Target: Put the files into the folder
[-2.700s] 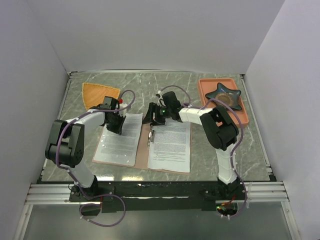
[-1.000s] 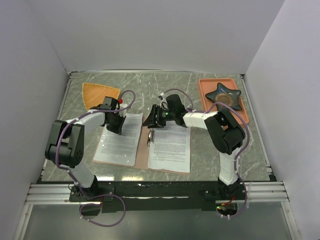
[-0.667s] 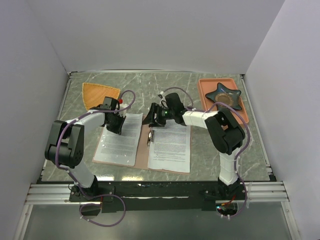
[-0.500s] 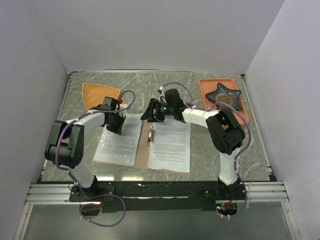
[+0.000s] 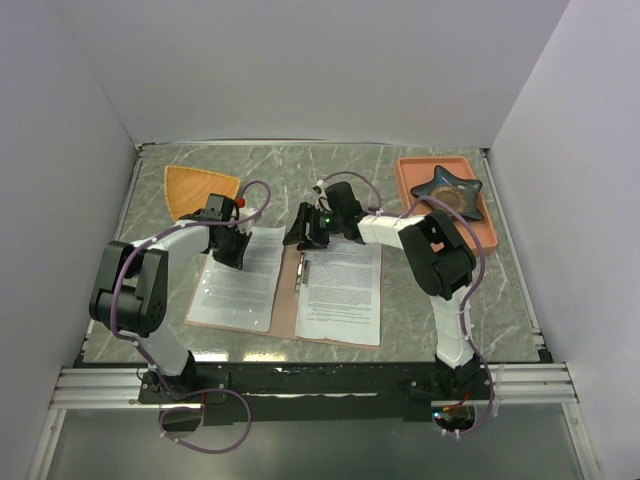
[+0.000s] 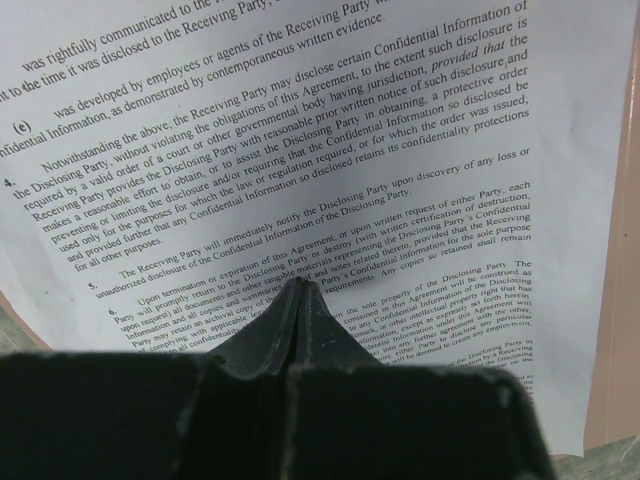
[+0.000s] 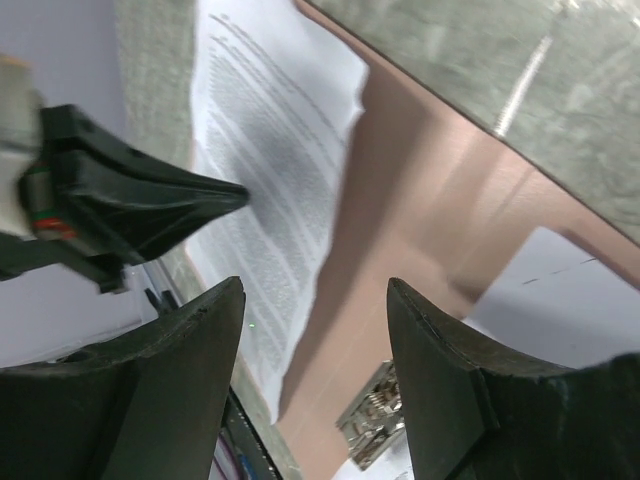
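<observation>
Files (image 6: 300, 150) beneath closed left pincer (image 6: 300, 284), folder (image 6: 614, 300) alongside

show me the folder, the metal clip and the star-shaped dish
folder (image 5: 287, 305): top external view, bare middle strip
metal clip (image 7: 378, 418): right wrist view, its middle
star-shaped dish (image 5: 440, 180): top external view, dark rim

Top camera: high behind my bases, looks down on whole table (image 5: 300, 165). Left wrist camera: very close, faces down onto left sheet (image 6: 300, 120). Right wrist camera: low, tilted, looks across folder (image 7: 400, 210) toward same sheet, my left gripper (image 7: 238, 193).
</observation>
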Controlling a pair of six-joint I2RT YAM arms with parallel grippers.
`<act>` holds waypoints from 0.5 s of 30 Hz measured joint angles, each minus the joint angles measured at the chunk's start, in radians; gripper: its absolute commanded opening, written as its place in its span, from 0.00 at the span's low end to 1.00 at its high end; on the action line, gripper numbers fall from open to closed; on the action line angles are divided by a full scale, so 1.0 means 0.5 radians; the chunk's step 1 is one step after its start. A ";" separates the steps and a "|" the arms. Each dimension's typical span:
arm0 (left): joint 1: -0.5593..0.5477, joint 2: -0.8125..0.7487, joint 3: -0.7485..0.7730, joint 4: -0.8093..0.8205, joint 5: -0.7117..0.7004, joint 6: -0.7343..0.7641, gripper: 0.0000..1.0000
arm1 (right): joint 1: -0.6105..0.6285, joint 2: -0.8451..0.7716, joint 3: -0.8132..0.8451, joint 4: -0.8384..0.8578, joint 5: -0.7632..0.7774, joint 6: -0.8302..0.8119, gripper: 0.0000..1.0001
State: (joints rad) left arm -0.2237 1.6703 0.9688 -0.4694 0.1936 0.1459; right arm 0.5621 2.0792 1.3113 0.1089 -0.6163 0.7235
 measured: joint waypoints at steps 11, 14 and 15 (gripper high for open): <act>0.000 0.000 0.000 0.000 0.000 0.000 0.02 | -0.011 0.080 -0.007 0.024 -0.012 -0.007 0.64; 0.000 0.000 0.000 0.001 0.000 0.000 0.02 | -0.011 0.080 -0.009 0.038 -0.026 -0.005 0.63; 0.000 0.000 0.000 0.000 0.000 0.000 0.02 | -0.011 0.081 -0.011 0.039 -0.030 -0.005 0.63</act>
State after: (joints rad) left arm -0.2237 1.6703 0.9688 -0.4694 0.1936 0.1459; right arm 0.5564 2.1197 1.3060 0.1284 -0.6312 0.7212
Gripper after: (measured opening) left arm 0.030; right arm 0.632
